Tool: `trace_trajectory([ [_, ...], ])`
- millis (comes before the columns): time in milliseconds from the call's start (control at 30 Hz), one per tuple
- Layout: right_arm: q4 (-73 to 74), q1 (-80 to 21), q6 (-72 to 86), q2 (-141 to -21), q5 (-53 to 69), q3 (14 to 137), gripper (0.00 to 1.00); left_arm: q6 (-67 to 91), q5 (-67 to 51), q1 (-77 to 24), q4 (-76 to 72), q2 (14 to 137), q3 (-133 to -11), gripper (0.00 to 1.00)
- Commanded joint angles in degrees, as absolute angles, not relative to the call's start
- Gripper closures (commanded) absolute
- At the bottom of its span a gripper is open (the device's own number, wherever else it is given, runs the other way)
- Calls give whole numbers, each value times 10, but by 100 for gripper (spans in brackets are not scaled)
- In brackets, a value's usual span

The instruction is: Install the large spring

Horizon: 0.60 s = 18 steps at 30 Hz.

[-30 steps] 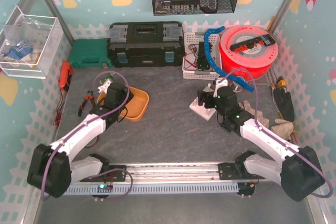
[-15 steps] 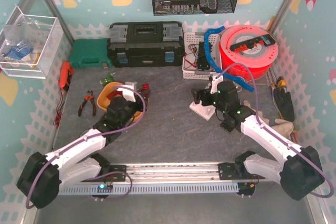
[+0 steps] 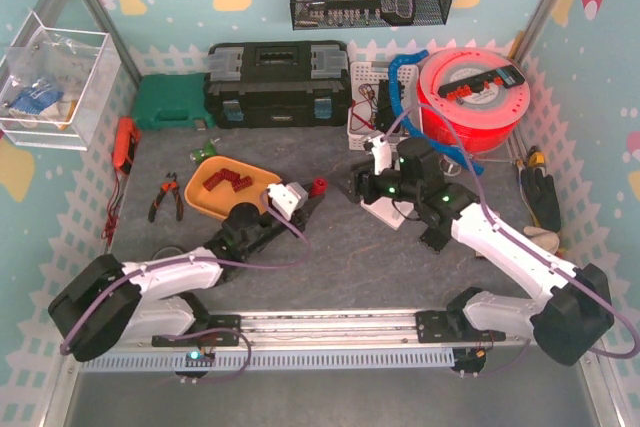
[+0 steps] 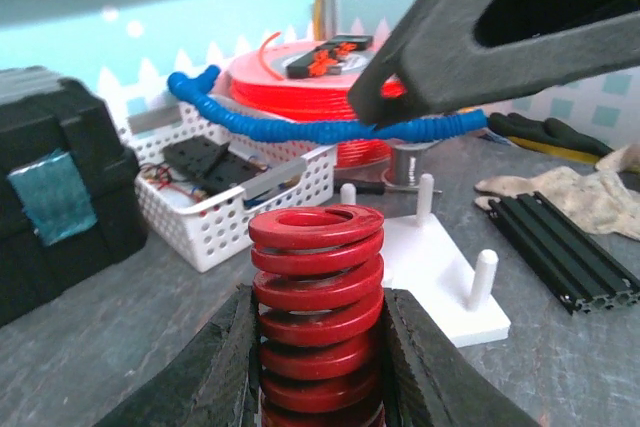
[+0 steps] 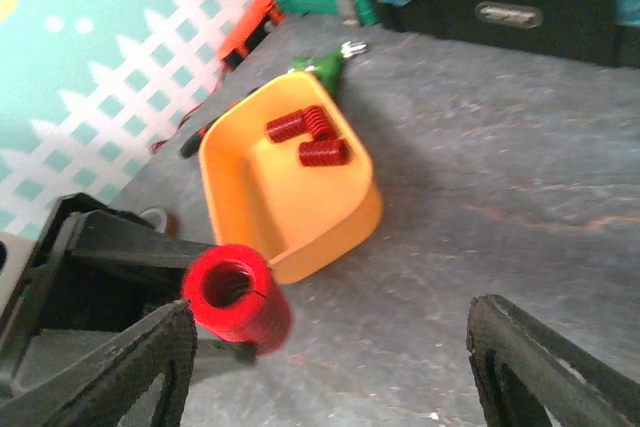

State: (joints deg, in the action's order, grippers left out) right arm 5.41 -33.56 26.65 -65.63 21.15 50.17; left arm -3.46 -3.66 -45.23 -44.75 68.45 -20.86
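1. Top external view: orange tray [image 3: 208,205] holding spare springs sits well left of the white peg base [image 3: 388,211].
2. Left gripper [image 4: 318,352] clamps the large red spring [image 4: 316,267] low on its coils, upright, near the base's left side, not touching.
3. Judgement: hand the spring to the right gripper, let that close on it, then release.
4. Right gripper [image 5: 330,322] hangs by the base, jaws spread wide, empty.

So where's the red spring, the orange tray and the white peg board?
spring [image 4: 316,287], left wrist view, middle coils.
tray [image 5: 265,202], right wrist view, bare floor.
peg board [image 4: 430,277], left wrist view, flat top.
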Motion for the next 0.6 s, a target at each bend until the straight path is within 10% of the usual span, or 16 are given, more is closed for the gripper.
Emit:
trace_trajectory([
  [0, 75, -369, 254, -679, 254, 527, 27, -97, -61, -470, -526, 694, -204, 99],
  [567, 54, -409, 261, -730, 250, 535, 65, -114, -57, -484, -509, 697, -213, 99],
])
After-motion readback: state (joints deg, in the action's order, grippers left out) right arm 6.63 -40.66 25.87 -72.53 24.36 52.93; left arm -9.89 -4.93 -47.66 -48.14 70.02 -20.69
